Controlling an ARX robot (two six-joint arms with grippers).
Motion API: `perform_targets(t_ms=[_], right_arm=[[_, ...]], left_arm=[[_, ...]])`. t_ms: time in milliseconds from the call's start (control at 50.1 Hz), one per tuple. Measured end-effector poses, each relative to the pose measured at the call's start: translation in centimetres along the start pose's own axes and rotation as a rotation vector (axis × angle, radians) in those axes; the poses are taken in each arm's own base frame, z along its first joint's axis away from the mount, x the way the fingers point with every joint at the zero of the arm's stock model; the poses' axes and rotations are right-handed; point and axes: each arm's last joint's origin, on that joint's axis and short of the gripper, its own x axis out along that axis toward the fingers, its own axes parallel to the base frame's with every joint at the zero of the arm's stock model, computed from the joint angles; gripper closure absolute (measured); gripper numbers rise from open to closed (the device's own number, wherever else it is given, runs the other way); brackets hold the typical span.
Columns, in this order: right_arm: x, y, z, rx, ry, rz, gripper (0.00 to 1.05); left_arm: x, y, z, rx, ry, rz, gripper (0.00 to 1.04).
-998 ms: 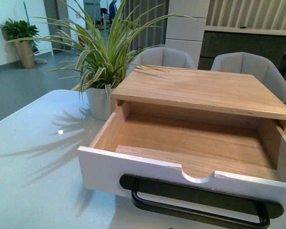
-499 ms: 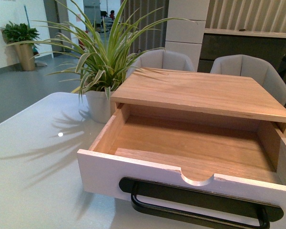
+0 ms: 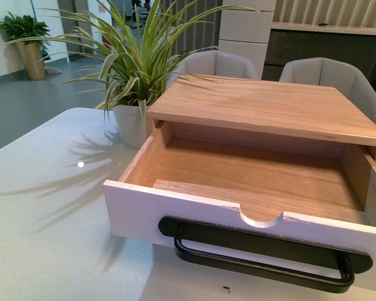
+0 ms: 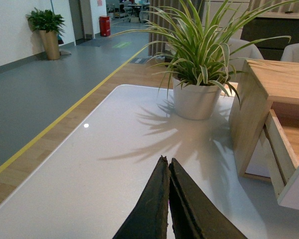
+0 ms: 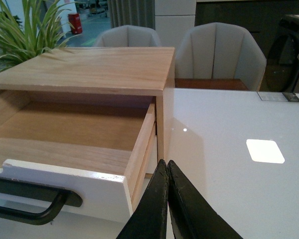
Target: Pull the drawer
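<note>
The drawer (image 3: 175, 216) stands pulled far out of its light wood case (image 3: 263, 106), showing an empty wood floor. Its white front has a half-round notch (image 3: 261, 217) in the top edge and a long black bar handle (image 3: 257, 266) below. Neither gripper shows in the front view. My left gripper (image 4: 167, 160) is shut with nothing in it, over the white table to the left of the case. My right gripper (image 5: 166, 162) is shut too, empty, just off the drawer's right front corner (image 5: 124, 191) and apart from it.
A spider plant in a white pot (image 3: 130, 122) stands at the case's left rear corner, its leaves reaching over the case. Two grey chairs (image 3: 329, 78) sit behind the white table (image 3: 44, 213). A small dark speck (image 3: 225, 289) lies under the handle.
The front view has shifted slightly: the case and drawer sit a little higher in the frame. The drawer stays pulled out as before.
</note>
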Motion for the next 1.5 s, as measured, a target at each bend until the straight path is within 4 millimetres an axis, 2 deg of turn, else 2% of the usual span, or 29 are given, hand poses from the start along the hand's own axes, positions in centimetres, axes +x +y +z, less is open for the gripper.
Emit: perform_targets(t_ms=[180, 399, 539, 778, 838, 1317, 1377, 1437, 1497], right_arm=[[-0.1, 0.0, -0.6, 0.000, -0.017, -0.002, 1.03], [-0.2, 0.0, -0.6, 0.000, -0.021, -0.002, 1.03], [-0.2, 0.0, -0.6, 0.000, -0.021, -0.002, 1.03], [-0.2, 0.0, -0.6, 0.000, -0.022, -0.002, 1.03], [-0.2, 0.0, -0.6, -0.001, -0.022, -0.002, 0.98], [-0.2, 0.0, -0.6, -0.001, -0.022, -0.002, 0.21], [-0.2, 0.0, -0.6, -0.001, -0.022, -0.002, 0.09], [-0.2, 0.0, -0.6, -0.001, -0.022, -0.002, 0.08], [-0.2, 0.0, -0.6, -0.001, -0.022, -0.002, 0.09]], left_arm=[[-0.5, 0.0, -1.0, 0.001, -0.005, 0.003, 1.02], [-1.0, 0.0, -1.0, 0.001, -0.011, 0.001, 1.02], [-2.0, 0.0, -1.3, 0.002, 0.000, 0.002, 1.02], [-2.1, 0.0, -1.2, 0.002, -0.007, 0.002, 1.02], [-2.1, 0.0, -1.2, 0.001, -0.007, 0.002, 1.01], [-2.1, 0.0, -1.2, 0.002, -0.007, 0.002, 0.24], [-2.1, 0.0, -1.2, 0.002, -0.006, 0.001, 0.12], [-2.1, 0.0, -1.2, 0.005, -0.006, 0.001, 0.06], [-2.1, 0.0, -1.2, 0.005, -0.006, 0.001, 0.08]])
